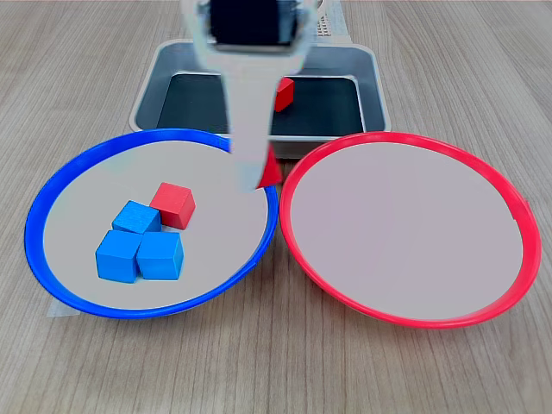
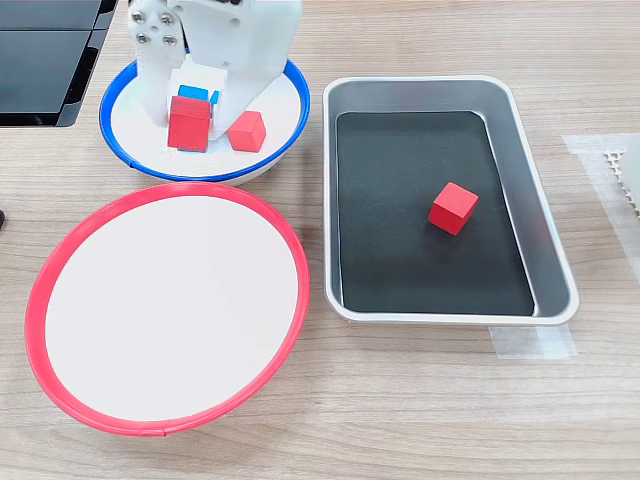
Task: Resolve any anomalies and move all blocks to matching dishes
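1. In the second exterior view I see the gripper [image 2: 190, 118] closed on a red cube [image 2: 189, 123], held above the blue-rimmed dish [image 2: 285, 135]. The first exterior view shows only a red corner [image 1: 271, 169] past the white finger [image 1: 250, 129], over that dish's rim [image 1: 52, 185].
2. A second red cube [image 1: 173, 204] lies inside the blue-rimmed dish, touching three blue cubes [image 1: 138, 252] that are clustered together. The second exterior view hides most of the blue behind the arm.
3. A third red cube [image 2: 453, 208] sits on the black liner [image 2: 400, 240] of the grey metal tray [image 2: 545, 230]; the first exterior view shows it partly hidden.
4. The red-rimmed dish [image 1: 483, 172] is round, shallow, with a pale inside. The cubes are matte; the tabletop [image 1: 259, 371] is wood-grain.
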Tool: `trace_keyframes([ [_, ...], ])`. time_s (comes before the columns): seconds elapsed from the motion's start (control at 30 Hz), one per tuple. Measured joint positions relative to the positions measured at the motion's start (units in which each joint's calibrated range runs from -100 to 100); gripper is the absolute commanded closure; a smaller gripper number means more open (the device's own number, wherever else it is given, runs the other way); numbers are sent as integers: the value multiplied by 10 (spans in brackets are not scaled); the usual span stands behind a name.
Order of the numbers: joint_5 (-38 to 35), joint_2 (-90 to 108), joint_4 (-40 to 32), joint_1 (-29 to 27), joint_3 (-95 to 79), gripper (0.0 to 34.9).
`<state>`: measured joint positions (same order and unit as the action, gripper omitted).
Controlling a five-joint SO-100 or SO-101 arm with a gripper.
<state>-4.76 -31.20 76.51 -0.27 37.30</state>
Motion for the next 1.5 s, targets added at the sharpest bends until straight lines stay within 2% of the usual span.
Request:
trace_keyframes([
  [0.1, -9, 10, 2, 40, -6, 337],
  [0.17, -18, 11, 2, 88, -18, 293],
  [0.27, -30, -9, 2, 139, -27, 194],
  [0.4, -40, -29, 2, 148, -28, 199],
  [0.5, -47, -36, 4, 142, -28, 258],
  [0.57, -51, -34, 11, 130, -32, 344],
  [0.6, -53, -32, 17, 121, -34, 346],
  [0.7, -55, -14, 45, 92, -42, 341],
  [0.77, -63, 8, 59, 61, -47, 299],
  [0.83, -82, 26, 87, 26, -56, 280],
  [0.9, -110, 38, 102, -9, -71, 235],
  [0.93, -149, 44, 108, -43, -80, 220],
  [1.0, -195, 44, 113, -78, -83, 180],
  [1.13, -270, 44, 73, -103, -103, 183],
  [1.17, -289, 43, 34, -106, -114, 187],
  [1.27, -315, 29, 1, -108, -124, 193],
  [1.5, -397, 10, -24, -111, -134, 197],
])
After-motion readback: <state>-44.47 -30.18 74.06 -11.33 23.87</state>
